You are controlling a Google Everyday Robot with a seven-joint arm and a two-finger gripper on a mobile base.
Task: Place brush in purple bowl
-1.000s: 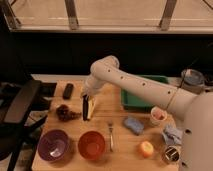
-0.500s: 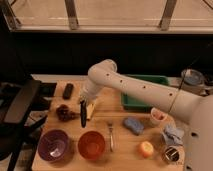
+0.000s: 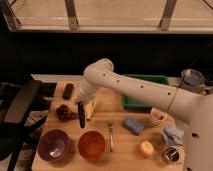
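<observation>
Jaws over table [image 3: 125,151], around black brush [image 3: 81,115]

Wooden table [image 3: 125,149] pale, matt; purple bowl [image 3: 53,145] and orange bowl [image 3: 91,144], lower left, glossy; gripper [image 3: 82,103], centre-left, grips matt black brush [image 3: 81,116].

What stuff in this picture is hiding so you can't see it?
Camera view:
brush top, hidden inside the shut gripper over the table behind the orange bowl;
green tray, partly behind the arm;
robot body, cut off at right edge;
dark clump by the brush, too dark to name.
</observation>
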